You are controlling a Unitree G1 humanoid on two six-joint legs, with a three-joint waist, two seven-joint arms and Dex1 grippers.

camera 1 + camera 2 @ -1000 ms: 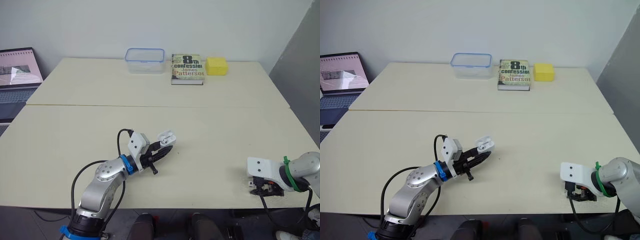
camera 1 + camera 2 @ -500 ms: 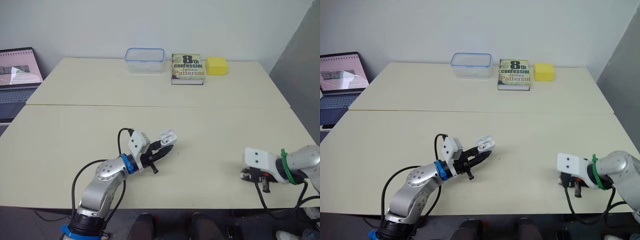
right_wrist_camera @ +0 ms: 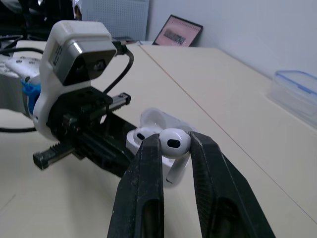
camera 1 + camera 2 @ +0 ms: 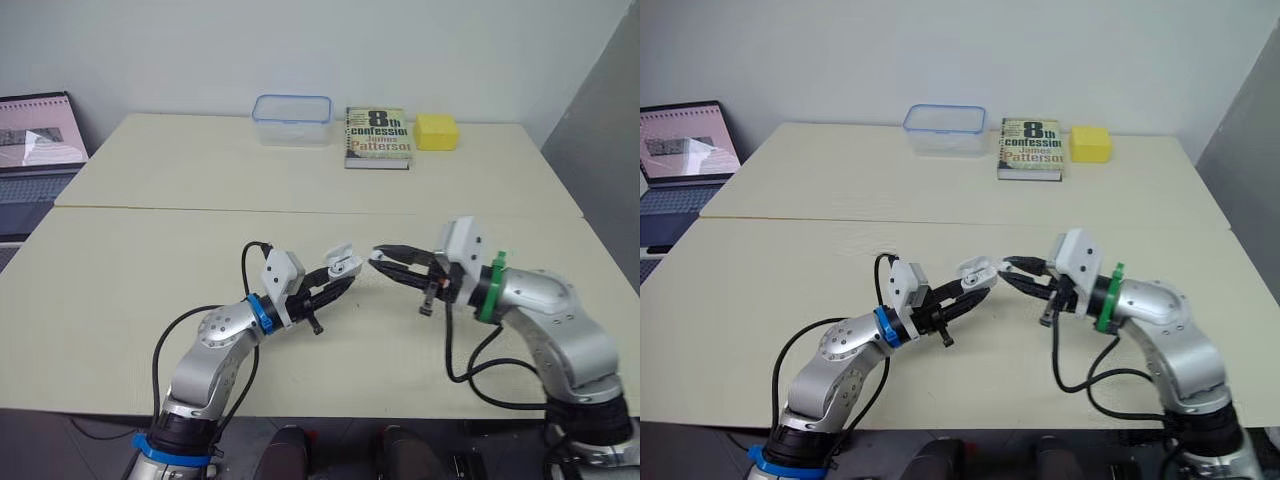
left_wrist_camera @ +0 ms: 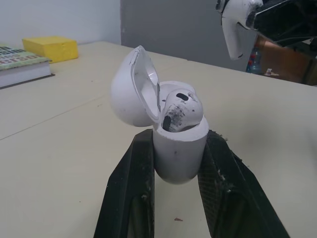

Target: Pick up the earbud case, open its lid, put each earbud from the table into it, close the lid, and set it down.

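Note:
My left gripper [image 4: 343, 279] is shut on the white earbud case [image 5: 178, 136], held above the table's middle with its lid [image 5: 130, 92] hinged open. One earbud [image 5: 180, 108] sits in the case. My right gripper [image 4: 381, 257] is shut on the second white earbud [image 3: 174, 147] and holds it just right of the open case [image 4: 342, 265], a small gap apart. That earbud [image 5: 234, 29] hangs above and beside the case in the left wrist view.
A clear plastic box [image 4: 291, 120], a paperback book [image 4: 377, 137] and a yellow sponge [image 4: 437, 131] line the far edge of the table [image 4: 150, 260]. A laptop [image 4: 35, 140] stands open at the far left.
My right arm swung up from the table's near right corner to the middle, carrying the earbud close to the case. The left gripper lifted the case slightly.

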